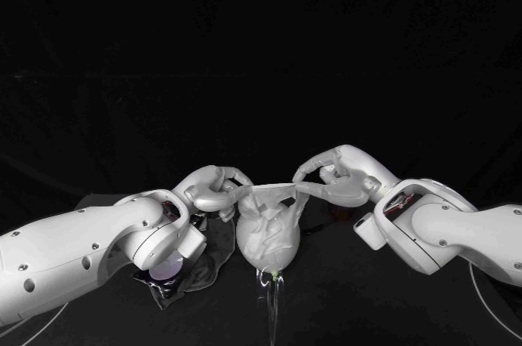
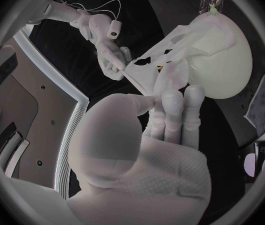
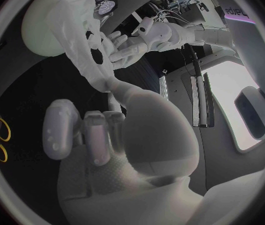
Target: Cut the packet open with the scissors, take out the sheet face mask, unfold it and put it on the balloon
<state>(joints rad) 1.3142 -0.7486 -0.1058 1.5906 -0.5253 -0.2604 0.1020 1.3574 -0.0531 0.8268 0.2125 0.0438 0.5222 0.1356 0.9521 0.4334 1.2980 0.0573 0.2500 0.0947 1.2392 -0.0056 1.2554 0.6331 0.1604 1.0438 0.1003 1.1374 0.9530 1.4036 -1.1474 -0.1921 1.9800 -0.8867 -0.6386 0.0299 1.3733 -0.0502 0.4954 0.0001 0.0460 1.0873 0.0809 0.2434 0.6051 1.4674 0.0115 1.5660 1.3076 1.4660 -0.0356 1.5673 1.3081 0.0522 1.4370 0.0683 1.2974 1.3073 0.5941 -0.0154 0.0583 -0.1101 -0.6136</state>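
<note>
**Ana:** White sheet mask (image 1: pixel 272 210) first. Where is it?

**Ben:** Spread between the two hands, over the balloon (image 2: pixel 226 60) at the middle of the table (image 1: pixel 359 308). Its upper edge runs taut from hand to hand and the rest hangs down the balloon's front. In the left wrist view part of it lies on the balloon's skin.

**Ana:** And the hands?

**Ben:** The left hand (image 1: pixel 212 191) pinches one end of that edge and the right hand (image 1: pixel 332 182) pinches the other. Both are grasping the mask, and neither has let go.

**Ana:** Which one is nearer the balloon?

**Ben:** The left hand, I'd say. Each sits at its own side, just above the balloon's shoulder.

**Ana:** So what does the next move turn on?

**Ben:** The mask's upper edge lies crosswise, from hand to hand, with the balloon below and between them. My guess is that both hands need to lower the edge together and keep it level. If one leads, the sheet will skew and the eye holes will land off-centre.

**Ana:** Anything else nearby?

**Ben:** A dark crumpled packet (image 1: pixel 191 282) lies on the table under the left forearm, beside the balloon.
</note>
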